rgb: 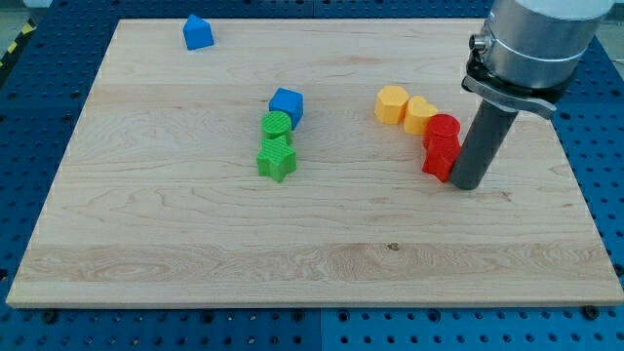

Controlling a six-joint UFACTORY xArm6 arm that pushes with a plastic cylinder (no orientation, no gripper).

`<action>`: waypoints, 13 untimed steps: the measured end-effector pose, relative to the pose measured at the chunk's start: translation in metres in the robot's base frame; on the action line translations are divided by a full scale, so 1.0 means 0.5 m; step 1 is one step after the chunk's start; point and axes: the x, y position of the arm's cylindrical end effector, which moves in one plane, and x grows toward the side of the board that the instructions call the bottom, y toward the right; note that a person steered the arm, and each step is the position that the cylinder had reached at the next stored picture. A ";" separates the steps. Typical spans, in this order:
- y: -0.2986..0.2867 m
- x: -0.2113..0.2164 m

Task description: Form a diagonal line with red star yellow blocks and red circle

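Two yellow blocks sit right of the board's middle: a yellow hexagon-like block (391, 104) and a second yellow block (420, 114) touching its lower right. The red circle (444, 130) touches that second yellow block. The red star (439, 158) lies just below the red circle. Together they form a slanting row from upper left to lower right. My tip (467, 185) rests on the board right beside the red star, on its right side, touching or nearly so.
A blue cube (287, 103), a green circle (277, 125) and a green star (277, 158) cluster at the board's middle. A blue house-shaped block (198, 33) sits near the top left. The wooden board's (195, 244) right edge is well to the right of my tip.
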 end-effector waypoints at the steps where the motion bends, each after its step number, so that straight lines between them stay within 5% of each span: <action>1: -0.012 -0.015; 4: -0.130 -0.018; 5: 0.017 0.047; 6: 0.118 0.025; 11: -0.254 -0.190; 13: -0.283 -0.286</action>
